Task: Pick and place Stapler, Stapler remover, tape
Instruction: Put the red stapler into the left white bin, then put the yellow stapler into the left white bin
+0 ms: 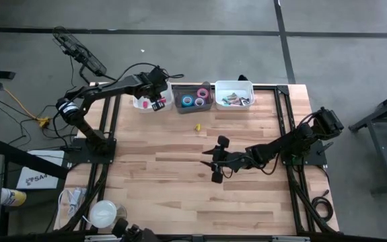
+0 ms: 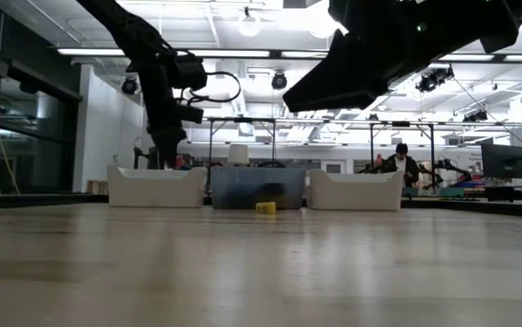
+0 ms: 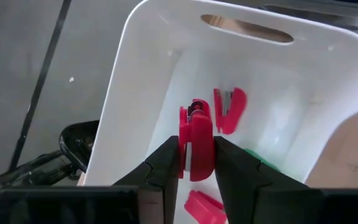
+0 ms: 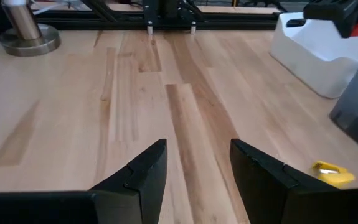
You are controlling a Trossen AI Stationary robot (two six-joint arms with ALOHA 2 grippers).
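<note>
The left gripper (image 3: 195, 158) hangs inside the left white bin (image 3: 135, 74), its 2 fingers (image 3: 166, 165) pressed against the sides of a red stapler remover (image 3: 196, 146), which stands on edge between them. Deeper in that bin lies a second red piece (image 3: 230, 109), apart from the held one, and a third red piece (image 3: 203, 208) shows below the fingers. In the high view the left gripper (image 1: 157, 99) sits over the same left white bin (image 1: 168, 105).

Just beside that bin, in the middle of the row, stands the grey bin (image 1: 182, 107) holding the tape (image 1: 194, 99): ring-shaped rolls in blue, pink and purple. Beyond the grey bin, at the far end of the row, is the right white bin (image 1: 233, 86) with mixed small items. A small yellow piece (image 1: 197, 126) lies on the wooden table (image 1: 153, 188) near the grey bin's front.

The right gripper (image 1: 215, 163) hovers well apart from the left white bin, over the table's middle, its fingers (image 4: 138, 171) spread with nothing between them.
</note>
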